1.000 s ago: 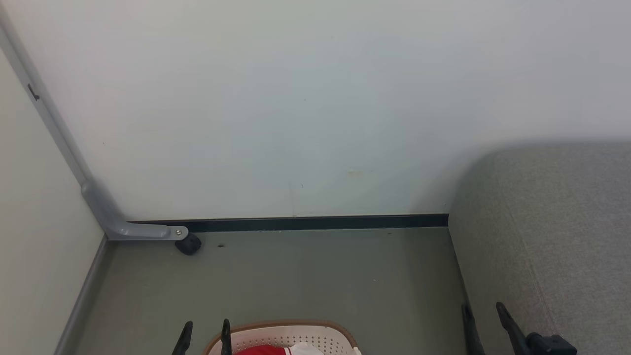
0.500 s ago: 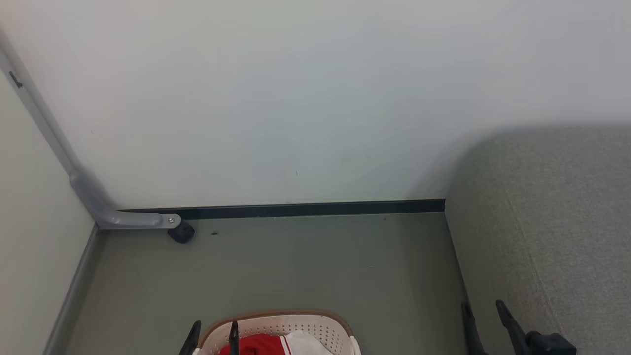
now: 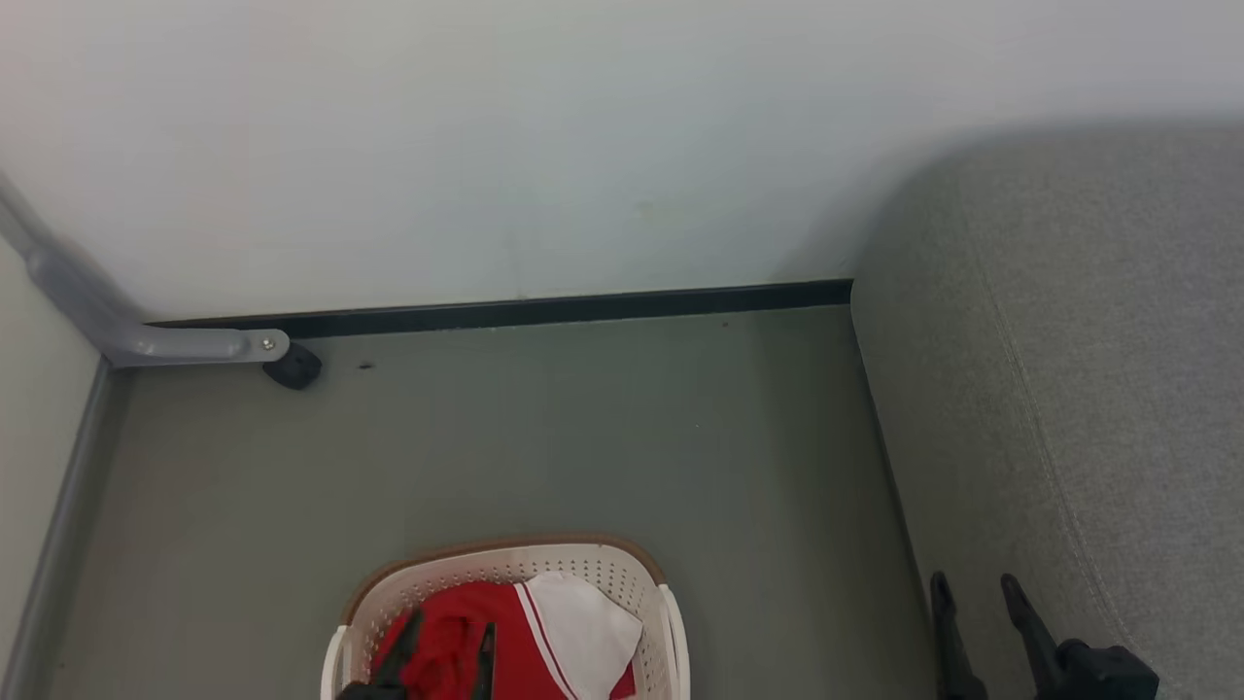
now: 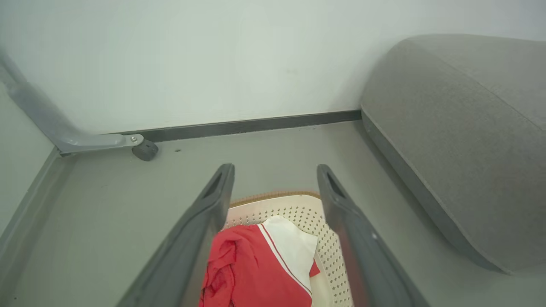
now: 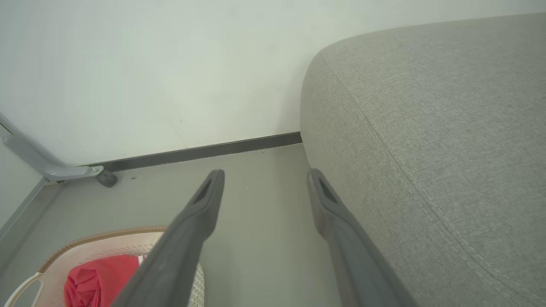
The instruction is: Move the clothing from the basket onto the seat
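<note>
Over the basket | left claw wide apart, empty | right claw beside seat, wide apart, empty

Soft, even indoor light washes the plain white wall; the large grey woven-fabric sofa cushion throws a faint shadow on it. Head view's left edge blurs slightly.

Left gripper: two long dark grey fingers, matte, tapering to rounded tips, slot-shaped recess near each tip. Right gripper: same fingers, same recesses. Chunky black block at its base.
</note>
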`<state>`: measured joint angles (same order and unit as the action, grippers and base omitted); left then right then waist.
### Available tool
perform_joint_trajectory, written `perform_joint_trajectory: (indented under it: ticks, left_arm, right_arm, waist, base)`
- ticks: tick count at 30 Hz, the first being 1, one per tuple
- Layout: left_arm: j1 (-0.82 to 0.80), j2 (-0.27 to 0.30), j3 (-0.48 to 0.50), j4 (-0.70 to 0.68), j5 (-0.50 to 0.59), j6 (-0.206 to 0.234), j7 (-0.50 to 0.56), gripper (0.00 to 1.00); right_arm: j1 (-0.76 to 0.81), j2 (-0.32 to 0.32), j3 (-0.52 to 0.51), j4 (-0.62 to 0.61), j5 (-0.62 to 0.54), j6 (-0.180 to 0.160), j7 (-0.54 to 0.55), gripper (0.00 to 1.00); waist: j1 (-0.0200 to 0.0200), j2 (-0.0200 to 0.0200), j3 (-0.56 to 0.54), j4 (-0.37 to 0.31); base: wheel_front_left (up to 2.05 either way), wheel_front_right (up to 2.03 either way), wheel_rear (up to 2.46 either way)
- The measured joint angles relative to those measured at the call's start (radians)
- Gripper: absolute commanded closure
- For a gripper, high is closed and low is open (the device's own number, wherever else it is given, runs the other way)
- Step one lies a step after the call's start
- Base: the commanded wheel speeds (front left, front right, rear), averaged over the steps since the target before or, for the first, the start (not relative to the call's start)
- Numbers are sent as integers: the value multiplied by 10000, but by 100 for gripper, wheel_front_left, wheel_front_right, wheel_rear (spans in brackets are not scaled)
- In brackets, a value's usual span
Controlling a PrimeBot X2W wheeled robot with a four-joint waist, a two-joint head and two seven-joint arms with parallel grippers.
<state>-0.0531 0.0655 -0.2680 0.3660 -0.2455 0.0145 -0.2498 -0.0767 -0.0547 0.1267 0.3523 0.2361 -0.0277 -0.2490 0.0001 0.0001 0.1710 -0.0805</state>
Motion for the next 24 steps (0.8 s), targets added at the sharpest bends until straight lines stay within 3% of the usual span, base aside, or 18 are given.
perform_joint_trajectory:
  ticks: [12, 24]
  left_arm:
    - [-1034, 401, -351, 1762, 234, -759, 15, 0]
    - [-3361, 717, 198, 3521, -176, -947, 1294, 0]
  right_arm:
    - [-255, 6, 109, -727, -360, -31, 0, 0]
    - [-826, 40, 493, -1603, -518, -35, -2, 0]
  waist:
    - [1, 1, 1703, -654]
    - [2, 1, 3648, -1360]
  base:
    - [0, 0, 0]
    - [0, 0, 0]
